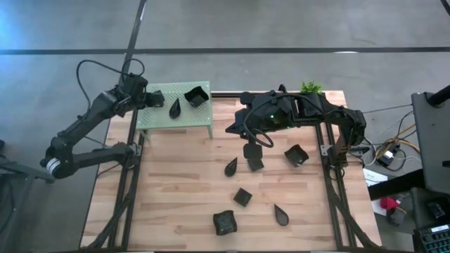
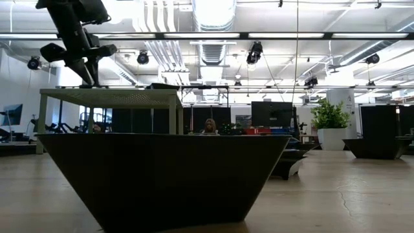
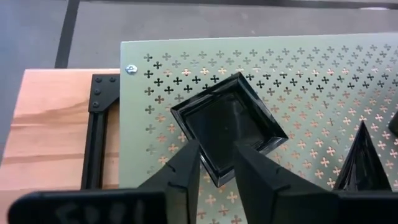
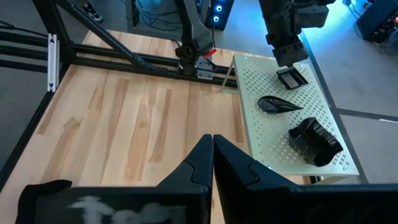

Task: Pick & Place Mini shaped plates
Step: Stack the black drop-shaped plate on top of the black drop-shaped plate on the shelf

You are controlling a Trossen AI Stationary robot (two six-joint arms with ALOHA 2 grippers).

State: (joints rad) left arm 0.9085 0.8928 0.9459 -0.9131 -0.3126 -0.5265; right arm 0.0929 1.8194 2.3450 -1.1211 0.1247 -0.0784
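Placing step: left gripper (image 3: 216, 163), fingers apart astride a square plate (image 3: 229, 127) on the stand (image 1: 158, 119), needs lifting clear; right gripper (image 4: 212, 155) closed, empty.

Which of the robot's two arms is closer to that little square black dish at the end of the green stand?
The left. Its gripper is right at the square dish on the green stand. The right gripper hovers beside the stand, farther off.
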